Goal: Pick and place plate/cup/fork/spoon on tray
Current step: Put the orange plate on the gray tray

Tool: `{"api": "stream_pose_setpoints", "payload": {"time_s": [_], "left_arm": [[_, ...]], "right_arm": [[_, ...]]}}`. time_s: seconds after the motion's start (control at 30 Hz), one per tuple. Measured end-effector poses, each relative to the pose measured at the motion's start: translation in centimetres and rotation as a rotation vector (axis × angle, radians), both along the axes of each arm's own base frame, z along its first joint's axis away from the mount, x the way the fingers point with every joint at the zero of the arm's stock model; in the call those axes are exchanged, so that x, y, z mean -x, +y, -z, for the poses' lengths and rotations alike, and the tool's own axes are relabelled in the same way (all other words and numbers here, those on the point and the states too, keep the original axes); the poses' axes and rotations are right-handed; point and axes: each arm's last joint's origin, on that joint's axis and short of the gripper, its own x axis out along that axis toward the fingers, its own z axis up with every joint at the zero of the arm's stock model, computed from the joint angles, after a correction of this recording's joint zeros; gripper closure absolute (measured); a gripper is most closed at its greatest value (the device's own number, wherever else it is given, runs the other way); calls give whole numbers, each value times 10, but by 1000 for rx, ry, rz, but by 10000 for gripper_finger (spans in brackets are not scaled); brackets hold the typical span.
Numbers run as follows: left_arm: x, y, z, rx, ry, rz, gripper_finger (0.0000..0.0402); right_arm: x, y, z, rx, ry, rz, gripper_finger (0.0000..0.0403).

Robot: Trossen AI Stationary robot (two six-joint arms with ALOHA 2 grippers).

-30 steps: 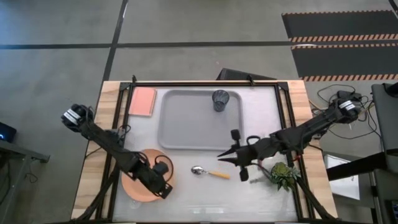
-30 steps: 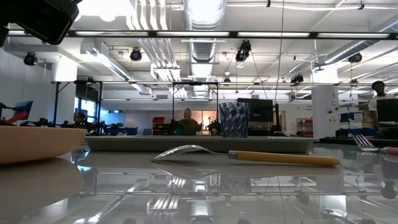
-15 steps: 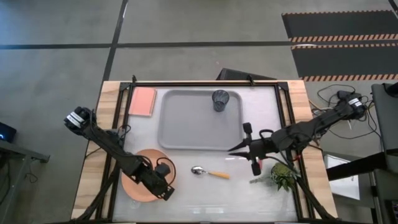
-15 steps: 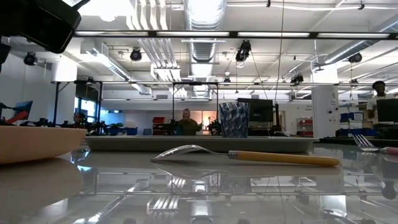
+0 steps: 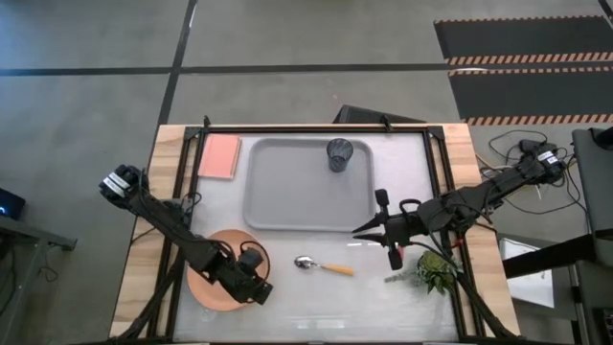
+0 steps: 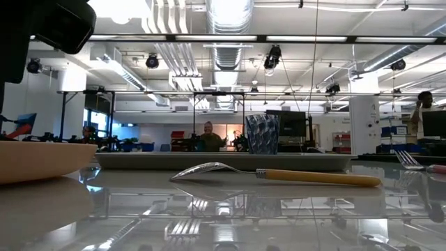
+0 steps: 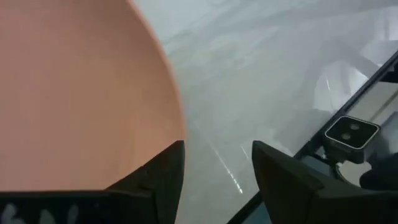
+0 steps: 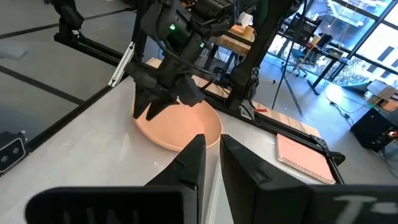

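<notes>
- The cup point(image 5: 339, 153) is already stood upright inside the tray point(image 5: 278, 206), near the tray's far right corner; this part of the task can be judged done.
- The plate point(image 5: 209, 286) is found on the bench point(image 5: 316, 297) at the near left, outside the tray and close beside its near left corner.
- The left pincer point(image 5: 257, 290) is placed at the plate's near right rim. In the left wrist view its fingers point(image 7: 155, 180) are spread, with one tip set over the plate's edge and the other over bare bench; nothing is clamped yet. A grasp of the rim is judged to be the step in hand.
- The spoon point(image 5: 323, 265) is left lying on the bench just in front of the tray's near edge, untouched.
- The fork point(image 6: 417, 164) is seen only at the right margin of the low view, lying on the bench; it is not made out in the high view.
- The right pincer point(image 5: 358, 231) is held above the bench just beside the tray's near right corner, fingers nearly closed and nothing carried between them.
- A green sprig point(image 5: 436, 271) lies at the near right and a pink notebook point(image 5: 221, 155) beside the tray's left; neither belongs to the task.
- One of four items is judged placed; plate, spoon and fork are left.
</notes>
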Motion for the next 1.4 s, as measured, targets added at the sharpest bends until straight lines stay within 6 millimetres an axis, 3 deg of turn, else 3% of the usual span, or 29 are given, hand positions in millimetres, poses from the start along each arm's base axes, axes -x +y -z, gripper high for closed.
{"api": "stream_pose_setpoints", "payload": {"time_s": [0.2, 0.47, 0.83, 1.1, 1.4], "left_arm": [[-13, -10, 17, -48, 53, 16, 234], [-21, -17, 24, -148, 130, 51, 274], [-17, -20, 36, -210, 159, 63, 378], [-10, -29, 21, -218, 132, 129, 392], [-13, -34, -34, -361, 123, 352, 398]], "right_arm": [[0, 0, 0, 0, 1, 0, 365], [0, 0, 0, -6, 2, 2, 365], [0, 0, 1, -7, 17, 3, 365], [0, 0, 2, -19, 22, 6, 365], [0, 0, 2, -18, 22, 7, 365]]}}
